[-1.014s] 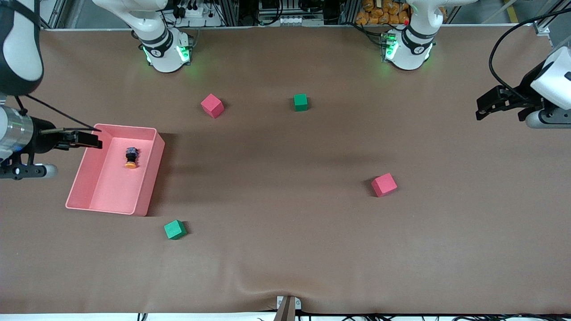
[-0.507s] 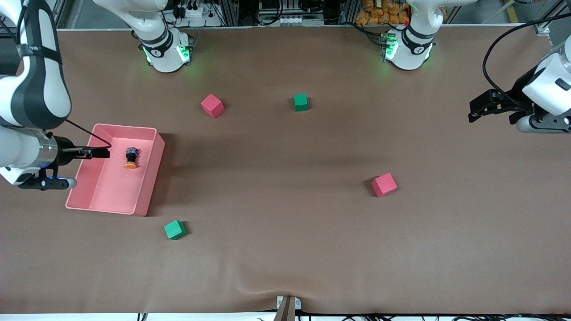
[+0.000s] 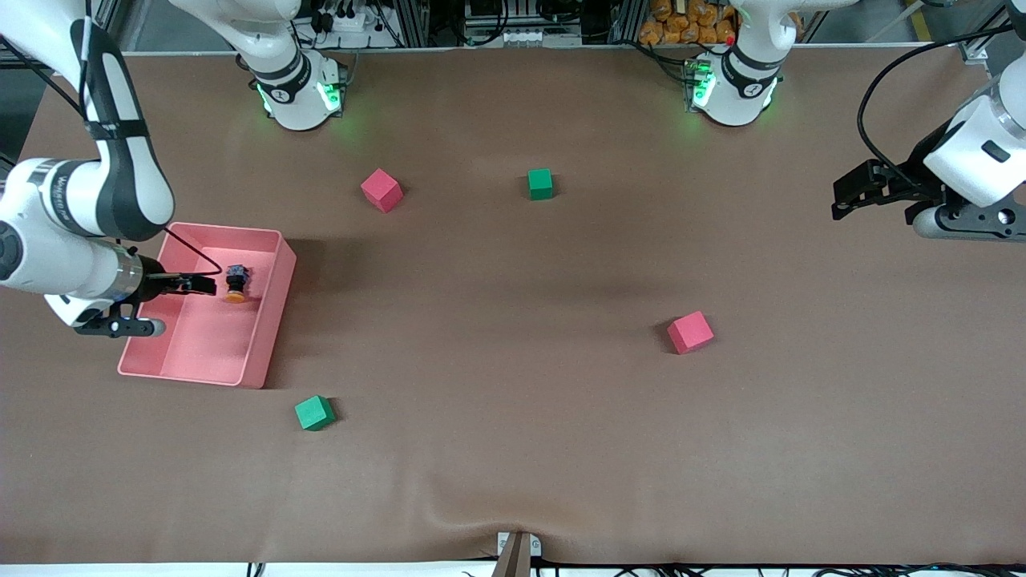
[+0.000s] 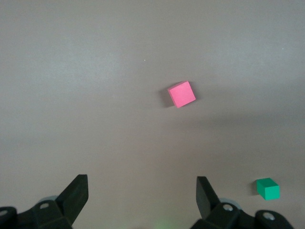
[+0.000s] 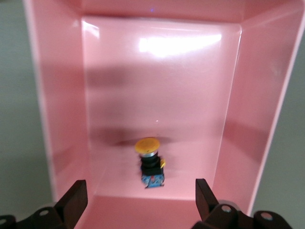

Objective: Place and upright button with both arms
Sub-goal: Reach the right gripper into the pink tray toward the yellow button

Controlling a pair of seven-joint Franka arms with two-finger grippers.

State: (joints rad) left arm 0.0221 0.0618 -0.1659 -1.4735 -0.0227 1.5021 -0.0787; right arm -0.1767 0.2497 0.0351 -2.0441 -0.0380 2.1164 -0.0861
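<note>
Button (image 3: 235, 283) lies on its side in the pink bin (image 3: 264, 240), up at the end of the bin nearest the robot bases, orange cap pointing at the front camera. My right gripper (image 3: 200, 284) is over the bin, just beside the button, fingers spread, nothing in them. So I'd call this the approach for the first pick; next I need to drop the jaws around the black body and close without shoving it into the bin wall. Left gripper (image 3: 851, 195) waits well away from the bin, over bare table at the left arm's end, also spread and empty. Right wrist view shows the button's cap and blue underside clearly, which the front view doesn't. Left wrist view only gets a pink cube (image 4: 181, 94) and a green cube (image 4: 268, 188), no bin.
</note>
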